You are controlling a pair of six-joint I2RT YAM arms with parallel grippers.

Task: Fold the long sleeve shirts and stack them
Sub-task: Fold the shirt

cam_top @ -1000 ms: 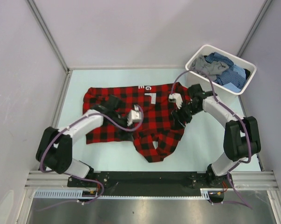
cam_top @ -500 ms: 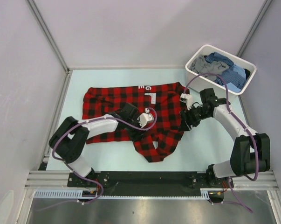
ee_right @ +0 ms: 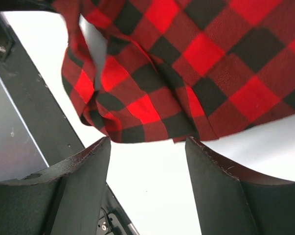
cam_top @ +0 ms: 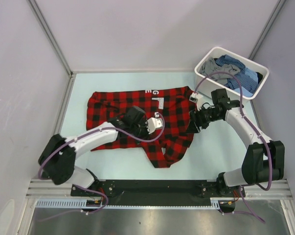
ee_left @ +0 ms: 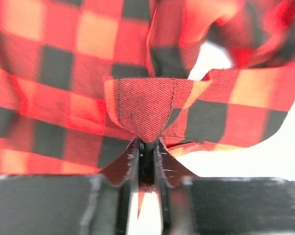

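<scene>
Left end effector (ee_left: pixel 147 147) pinched shut on shirt (cam_top: pixel 120 105) fold, carried rightward. Right end effector (ee_right: pixel 147 144) backed to right edge, wide open, empty. Fold underway.

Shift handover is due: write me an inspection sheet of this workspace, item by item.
Surface: pale table, partly covered by cloth.
Job's things: red-and-black check shirt spread out, near hem bunched; blue and grey shirts heaped in the white tub.
Clutter: nothing seen.
Grippers: left gripper shut on the red shirt's cloth; right gripper open at the shirt's right edge, holding nothing.
Cables: purple cables loop along both arms.
Surroundings: plain walls; metal rail at the near edge.
</scene>
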